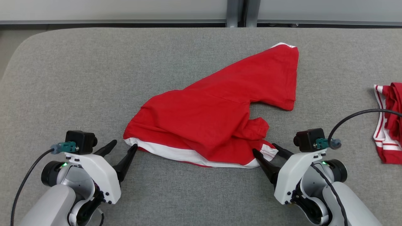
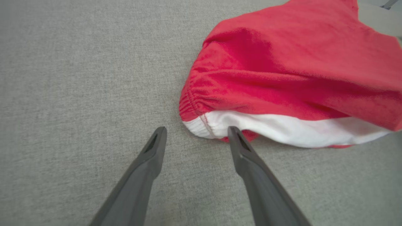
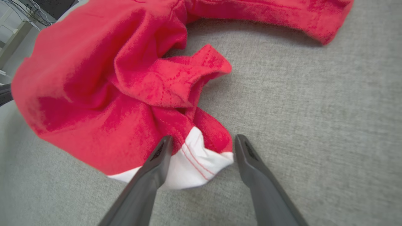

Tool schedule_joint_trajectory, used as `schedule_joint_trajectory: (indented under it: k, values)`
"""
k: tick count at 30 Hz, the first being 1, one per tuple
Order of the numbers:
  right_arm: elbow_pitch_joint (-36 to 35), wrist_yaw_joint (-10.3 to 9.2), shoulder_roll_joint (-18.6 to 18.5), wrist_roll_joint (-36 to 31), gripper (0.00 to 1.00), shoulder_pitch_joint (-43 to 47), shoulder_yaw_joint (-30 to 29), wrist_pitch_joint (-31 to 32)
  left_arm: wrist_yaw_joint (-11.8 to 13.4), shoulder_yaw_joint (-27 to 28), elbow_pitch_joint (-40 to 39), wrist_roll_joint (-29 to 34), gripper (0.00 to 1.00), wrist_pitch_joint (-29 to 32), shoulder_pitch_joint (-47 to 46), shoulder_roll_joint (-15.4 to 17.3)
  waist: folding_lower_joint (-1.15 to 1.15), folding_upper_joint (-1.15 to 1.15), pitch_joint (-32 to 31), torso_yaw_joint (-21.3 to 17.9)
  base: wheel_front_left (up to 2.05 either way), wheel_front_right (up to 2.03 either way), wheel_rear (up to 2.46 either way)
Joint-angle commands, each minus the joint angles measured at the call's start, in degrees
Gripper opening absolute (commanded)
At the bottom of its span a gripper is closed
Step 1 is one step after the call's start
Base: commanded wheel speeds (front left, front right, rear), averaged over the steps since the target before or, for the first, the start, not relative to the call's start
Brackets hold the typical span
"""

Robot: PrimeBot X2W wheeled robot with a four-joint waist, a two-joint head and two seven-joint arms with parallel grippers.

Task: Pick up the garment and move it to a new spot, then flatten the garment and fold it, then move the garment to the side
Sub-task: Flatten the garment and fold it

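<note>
Near left: left gripper [image 1: 125, 144] low over the surface [image 1: 78, 78], jaws spread, nothing pinched. In its wrist view the gathered white corner [image 2: 202, 125] sits just ahead of the tips, with one finger touching its edge and the other over bare surface

Near right: right gripper [image 1: 263, 148], jaws spread too, empty. The stitched white hem corner [image 3: 196, 163] lies between the fingers, the left-hand one overlapping the cloth

Garment [image 1: 216, 119]: red shorts, mid surface, crumpled. White band [image 1: 188, 155] runs along the near edge, one leg [image 1: 276, 75] is thrown out far right, the other leg [image 1: 256, 127] is bunched just beyond the right gripper. Second red-white garment [image 1: 388, 125] at the right edge, well apart

Step looks like grabbing both near corners for the lift. Left needs to go a bit further in so the corner is properly between the fingers before closing. Right should catch the hem corner only, not the bunched leg behind it. Close both together and raise evenly, or the cloth will probably twist
</note>
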Motion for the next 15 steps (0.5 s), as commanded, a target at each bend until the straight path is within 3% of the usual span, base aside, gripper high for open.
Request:
schedule_joint_trajectory:
  k: [1, 5, 7, 8, 9, 10, 15]
  values:
    - [1.3, 0.03, 0.1, 0.6, 1.0, -0.4, 0.7, 0.0, -0.8, -0.3, 1.7, 0.1, 1.0, -0.2, -2.0, -0.4, 0.0, 0.0, 0.7, 0.2, 0.0, 0.0, 0.0]
    - [2.3, 0.03, 0.4, 1.2, 0.96, -1.1, 1.9, -0.2, -2.5, -1.3, 5.6, -0.8, 1.0, 0.2, -4.4, -2.1, 0.0, 0.0, 1.5, 0.1, 0.0, 0.0, 0.0]
    - [2.5, 0.03, 0.3, 1.5, 0.48, -1.3, 2.5, -0.3, -3.3, -1.8, 7.4, -1.1, 1.0, -0.1, -5.6, -2.9, 0.0, 0.0, 1.8, 0.1, 0.0, 0.0, 0.0]
    - [2.6, 0.03, 0.1, 1.7, 0.12, -1.4, 2.8, -0.5, -3.6, -2.2, 8.5, -1.3, 0.82, 0.1, -6.0, -3.2, 0.0, 0.0, 1.8, 0.0, 0.0, 0.0, 0.0]
    - [2.5, 0.04, 0.1, 1.9, 0.0, -1.5, 3.1, -0.8, -3.9, -2.5, 9.2, -1.3, 0.29, -0.1, -6.3, -3.3, 0.0, 0.0, 1.8, -0.2, 0.0, 0.0, 0.0]
    - [2.5, 0.03, 0.1, 2.3, 0.0, -1.4, 3.3, -1.0, -4.1, -2.6, 9.9, -1.3, 0.0, -0.7, -6.6, -3.4, 0.0, 0.0, 1.7, -0.3, 0.0, 0.0, 0.0]
    - [1.5, 0.03, 0.0, 3.9, 0.0, -1.1, 3.5, -3.3, -4.6, -2.9, 11.2, -1.4, 0.0, -2.6, -6.2, -2.8, 0.0, 0.0, 0.2, -0.9, 0.0, 0.0, 0.0]
